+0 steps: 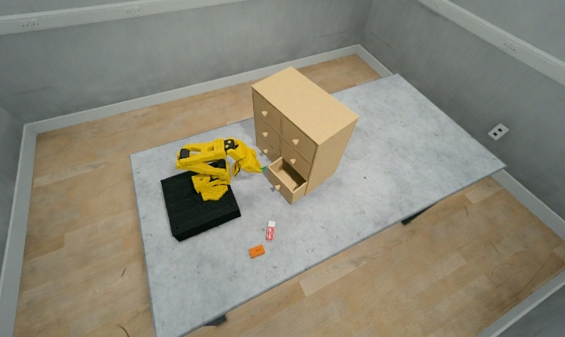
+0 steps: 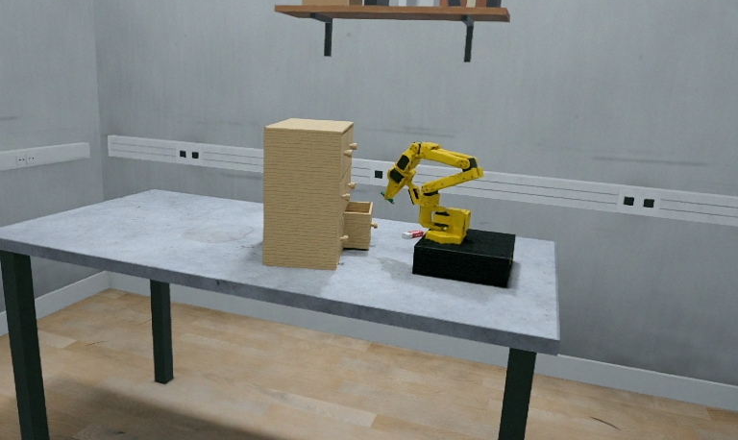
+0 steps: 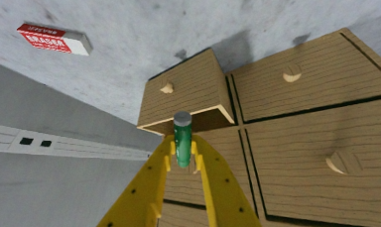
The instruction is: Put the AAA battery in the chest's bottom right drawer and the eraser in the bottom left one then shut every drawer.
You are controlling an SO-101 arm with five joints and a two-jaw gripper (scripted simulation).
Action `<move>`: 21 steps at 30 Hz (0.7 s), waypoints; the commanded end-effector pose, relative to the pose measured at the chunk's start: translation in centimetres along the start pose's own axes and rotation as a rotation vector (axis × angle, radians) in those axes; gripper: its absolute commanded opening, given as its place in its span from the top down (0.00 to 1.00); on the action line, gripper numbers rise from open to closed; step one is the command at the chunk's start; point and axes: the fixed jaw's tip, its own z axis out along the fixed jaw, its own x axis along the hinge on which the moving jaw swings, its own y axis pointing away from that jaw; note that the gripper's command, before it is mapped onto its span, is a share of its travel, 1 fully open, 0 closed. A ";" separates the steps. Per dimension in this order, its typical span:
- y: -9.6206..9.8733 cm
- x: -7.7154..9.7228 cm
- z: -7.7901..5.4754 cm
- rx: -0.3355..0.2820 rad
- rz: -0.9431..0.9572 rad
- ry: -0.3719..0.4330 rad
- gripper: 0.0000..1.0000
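1. Wrist view: your gripper point(image 1: 261, 170) point(image 2: 387, 197) point(image 3: 184, 148) is closed on the green AAA battery point(image 1: 264, 168) point(image 2: 383, 195) point(image 3: 183, 137), its smooth cylinder pinched between two yellow fingers, the grey end projecting beyond them.
2. Just before you, the bottom row's right drawer point(image 1: 285, 192) point(image 2: 359, 235) point(image 3: 186, 90) stands pulled out; the battery is near it, in front of the chest and outside the drawer.
3. Your yellow arm point(image 1: 204, 151) point(image 2: 446, 158) rises from a black, box-shaped base point(image 1: 199, 218) point(image 2: 462, 261) on the table point(image 1: 374, 150) point(image 2: 190, 251) point(image 3: 124, 9), whose grey top is mottled like stone.
4. Also on the tabletop, the red-and-white eraser point(image 1: 270, 230) point(image 2: 412, 234) point(image 3: 54, 40) lies apart from your gripper, near a flat orange block point(image 1: 256, 251).
5. Beyond the open drawer, the tall chest point(image 1: 304, 104) point(image 2: 307, 196) point(image 3: 298, 143) shows pale grained wood and rounded knobs, its other five drawers shut.
6. Farther off, grey walls surround a light plank floor point(image 1: 83, 233) point(image 2: 272, 359); a brown shelf point(image 2: 391, 12) hangs on dark brackets.
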 end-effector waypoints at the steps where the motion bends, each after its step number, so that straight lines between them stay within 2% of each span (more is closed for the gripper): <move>1: 0.1 -0.2 0.2 -0.002 0.000 -0.001 1.00; 21: 0.1 0.7 0.7 -0.003 0.000 -0.001 1.00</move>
